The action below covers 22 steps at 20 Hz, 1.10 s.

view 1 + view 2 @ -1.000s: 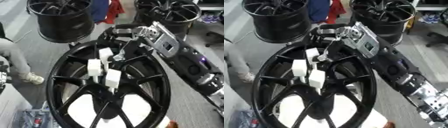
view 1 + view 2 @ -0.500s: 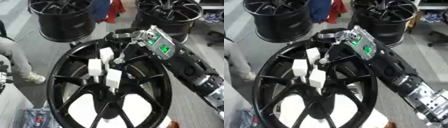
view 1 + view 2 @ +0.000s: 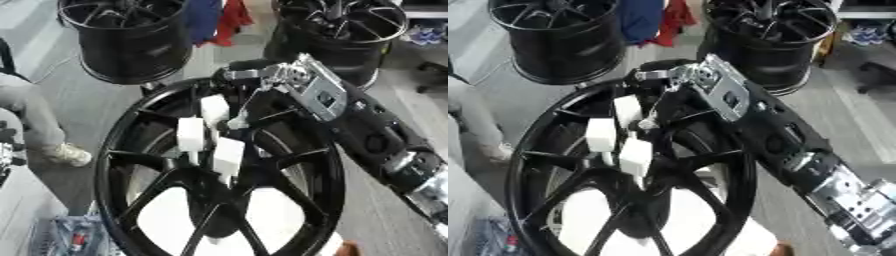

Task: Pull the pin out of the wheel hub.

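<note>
Up at the wheel hub (image 3: pixel 214 175), the right hand (image 3: pixel 262 82) has its fingers (image 3: pixel 238 120) curled beside a white pin (image 3: pixel 213 110), hold unclear.

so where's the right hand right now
The right hand comes in from the right and sits over the upper part of the wheel, beside the white blocks near the hub.

Black multi-spoke wheel hub (image 3: pixel 157 195) lying face-up, three white block-shaped pins (image 3: pixel 191 134) upright among its spokes

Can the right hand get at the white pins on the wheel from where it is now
Probably yes. The right hand is over the wheel's upper rim, fingers reaching toward the nearest white pin, with nothing between them.
</note>
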Each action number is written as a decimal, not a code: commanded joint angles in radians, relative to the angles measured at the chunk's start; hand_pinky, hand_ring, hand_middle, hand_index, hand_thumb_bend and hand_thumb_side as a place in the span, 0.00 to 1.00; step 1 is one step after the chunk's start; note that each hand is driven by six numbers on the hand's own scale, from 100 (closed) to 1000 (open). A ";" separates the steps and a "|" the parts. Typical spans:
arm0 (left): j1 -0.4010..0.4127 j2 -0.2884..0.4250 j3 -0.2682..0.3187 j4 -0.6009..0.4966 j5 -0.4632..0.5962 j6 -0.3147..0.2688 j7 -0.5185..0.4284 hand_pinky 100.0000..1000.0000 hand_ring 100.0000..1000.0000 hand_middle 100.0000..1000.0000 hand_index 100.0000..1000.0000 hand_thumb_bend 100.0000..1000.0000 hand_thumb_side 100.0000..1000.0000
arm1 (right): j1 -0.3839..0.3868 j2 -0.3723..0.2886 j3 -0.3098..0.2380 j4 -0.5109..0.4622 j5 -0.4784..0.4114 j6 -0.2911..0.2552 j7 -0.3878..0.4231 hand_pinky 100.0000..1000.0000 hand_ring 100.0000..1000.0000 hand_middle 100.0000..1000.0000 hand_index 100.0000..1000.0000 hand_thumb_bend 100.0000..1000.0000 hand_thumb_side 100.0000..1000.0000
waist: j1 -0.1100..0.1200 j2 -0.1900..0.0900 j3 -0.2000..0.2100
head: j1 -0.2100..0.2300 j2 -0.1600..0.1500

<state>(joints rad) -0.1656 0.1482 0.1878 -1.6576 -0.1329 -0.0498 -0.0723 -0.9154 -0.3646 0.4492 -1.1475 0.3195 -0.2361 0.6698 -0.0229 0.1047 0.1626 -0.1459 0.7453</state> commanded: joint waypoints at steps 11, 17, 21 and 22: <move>-0.013 0.012 -0.002 -0.020 0.000 -0.001 -0.003 0.47 0.58 0.64 0.78 0.06 0.50 | -0.044 -0.016 -0.034 -0.045 -0.040 0.013 -0.153 0.55 0.51 0.32 0.44 0.09 0.25 | 0.005 -0.013 0.000 | -0.002 -0.011; -0.011 0.016 -0.002 -0.018 -0.001 0.000 -0.004 0.47 0.58 0.64 0.78 0.06 0.50 | -0.066 -0.057 -0.053 -0.138 -0.112 0.043 -0.198 0.55 0.50 0.32 0.44 0.12 0.27 | -0.001 -0.018 -0.007 | 0.003 -0.010; -0.007 0.020 0.000 -0.017 -0.003 0.002 -0.005 0.47 0.58 0.64 0.78 0.06 0.50 | -0.077 -0.107 -0.081 -0.211 -0.161 0.066 -0.229 0.55 0.50 0.32 0.44 0.12 0.29 | -0.006 -0.023 -0.016 | 0.007 -0.007; -0.006 0.021 0.000 -0.017 -0.004 0.003 -0.005 0.47 0.58 0.64 0.78 0.06 0.50 | -0.077 -0.125 -0.093 -0.231 -0.174 0.071 -0.241 0.55 0.50 0.32 0.44 0.13 0.30 | -0.008 -0.025 -0.020 | 0.009 -0.007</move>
<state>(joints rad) -0.1651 0.1487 0.1879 -1.6574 -0.1330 -0.0478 -0.0745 -0.9676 -0.4466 0.3813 -1.3391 0.1688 -0.1703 0.4431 -0.0355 0.0956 0.1425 -0.1406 0.7452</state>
